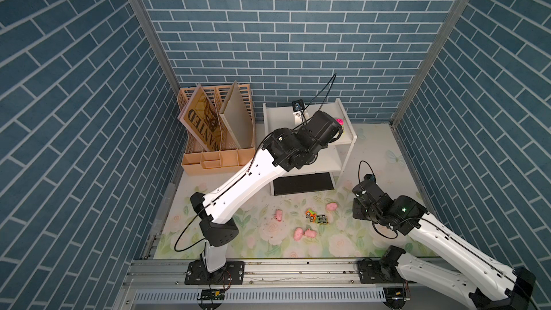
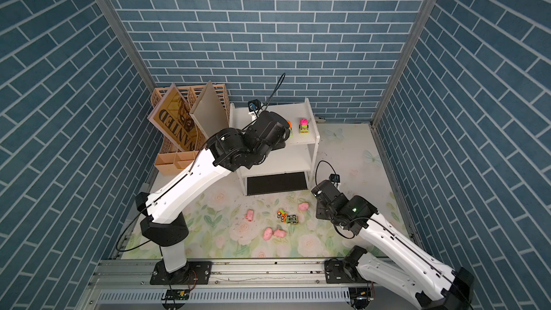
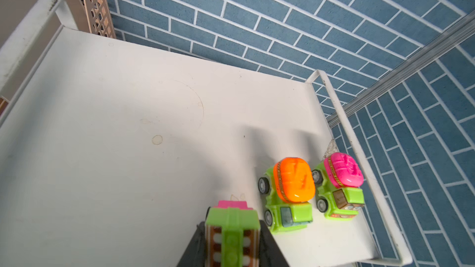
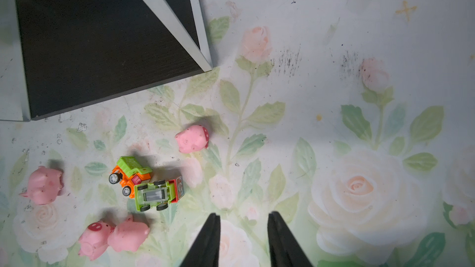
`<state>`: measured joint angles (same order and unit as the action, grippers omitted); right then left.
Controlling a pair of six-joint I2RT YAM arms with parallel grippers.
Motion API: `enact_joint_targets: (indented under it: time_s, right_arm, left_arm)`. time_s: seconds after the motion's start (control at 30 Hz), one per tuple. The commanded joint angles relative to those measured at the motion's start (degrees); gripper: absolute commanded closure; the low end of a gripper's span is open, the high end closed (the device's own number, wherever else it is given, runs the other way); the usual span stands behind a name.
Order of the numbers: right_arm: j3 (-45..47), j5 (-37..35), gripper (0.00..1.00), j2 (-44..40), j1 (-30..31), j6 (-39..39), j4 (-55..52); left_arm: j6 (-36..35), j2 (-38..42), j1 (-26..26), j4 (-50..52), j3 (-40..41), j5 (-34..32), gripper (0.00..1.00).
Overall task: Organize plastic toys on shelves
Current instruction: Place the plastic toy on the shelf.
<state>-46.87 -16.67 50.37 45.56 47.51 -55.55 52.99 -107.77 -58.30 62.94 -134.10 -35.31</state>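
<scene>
The white shelves (image 3: 128, 124) stand at the back of the mat in both top views (image 1: 277, 120). My left gripper (image 3: 232, 227) is shut on a green and pink toy truck (image 3: 232, 237) just above the top board. Beside it on that board stand an orange-topped truck (image 3: 290, 191) and a pink-topped truck (image 3: 339, 183). My right gripper (image 4: 243, 220) hangs open over the floral mat, holding nothing. To its side lie an orange and green truck (image 4: 131, 174), an overturned green truck (image 4: 156, 195) and several pink pigs, the nearest (image 4: 129, 235).
A peach file organizer (image 1: 214, 132) holding a WANTED board (image 1: 202, 123) stands left of the shelves. Blue brick walls close three sides. A metal rail (image 1: 268, 272) runs along the front. The shelves' dark bottom (image 4: 90, 42) lies near the loose toys.
</scene>
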Motion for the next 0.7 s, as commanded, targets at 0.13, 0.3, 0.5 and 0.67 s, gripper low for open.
enact_joint_targets:
  time_s: [0.13, 0.3, 0.5, 0.67]
  right_arm:
    - [0.9, 0.0, 0.65, 0.1, -0.3, -1.2, 0.1]
    - [1.1, 0.1, 0.65, 0.0, -0.3, -1.2, 0.1]
    - [1.3, 0.3, 0.65, 0.2, -0.3, -1.2, 0.5]
    - [1.3, 0.4, 0.65, 0.4, -0.3, -1.2, 0.6]
  left_arm:
    - [-1.3, -0.6, 0.5, 1.7, 0.5, -2.2, 0.84]
    - [-2.8, -0.8, 0.4, 2.1, 0.4, -3.0, 0.82]
    - [-3.5, -0.7, 0.4, 1.9, 0.4, -3.2, 0.75]
    - [-3.9, -0.6, 0.4, 1.1, 0.5, -2.3, 0.68]
